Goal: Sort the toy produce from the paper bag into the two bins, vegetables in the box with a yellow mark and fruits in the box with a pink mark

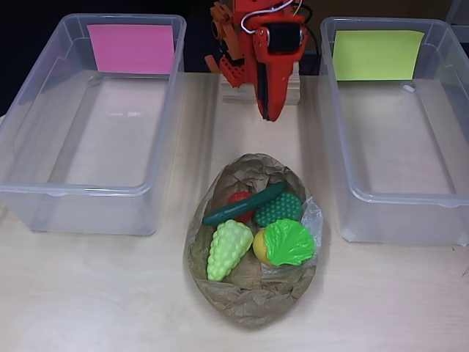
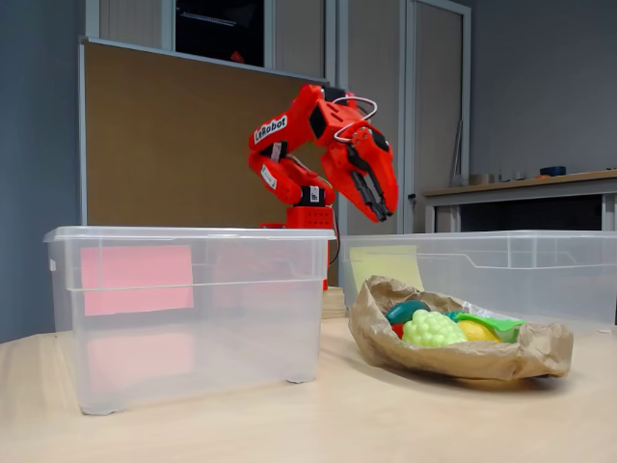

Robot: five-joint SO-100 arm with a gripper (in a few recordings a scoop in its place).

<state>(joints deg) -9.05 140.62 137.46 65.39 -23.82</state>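
A crumpled paper bag [image 1: 253, 297] [image 2: 453, 355] lies open on the table between two clear bins. Inside it I see a light green grape bunch [image 1: 227, 248] [image 2: 432, 329], a dark green cucumber [image 1: 243, 204], a red piece [image 1: 239, 198] under it, a bumpy teal piece [image 1: 278, 209], a yellow piece [image 1: 259, 246] and a bright green leafy piece [image 1: 289, 242]. The bin with the pink mark [image 1: 132, 48] [image 2: 135, 280] stands left, the one with the yellow mark [image 1: 377, 55] [image 2: 386, 262] right. My red gripper [image 1: 268, 110] [image 2: 384, 210] hangs shut and holding nothing above the table, behind the bag.
Both bins [image 1: 44, 176] [image 1: 440, 198] hold nothing. The arm's base sits on a wooden block [image 1: 234, 92] at the back between them. Bare tabletop lies in front of the bag and bins.
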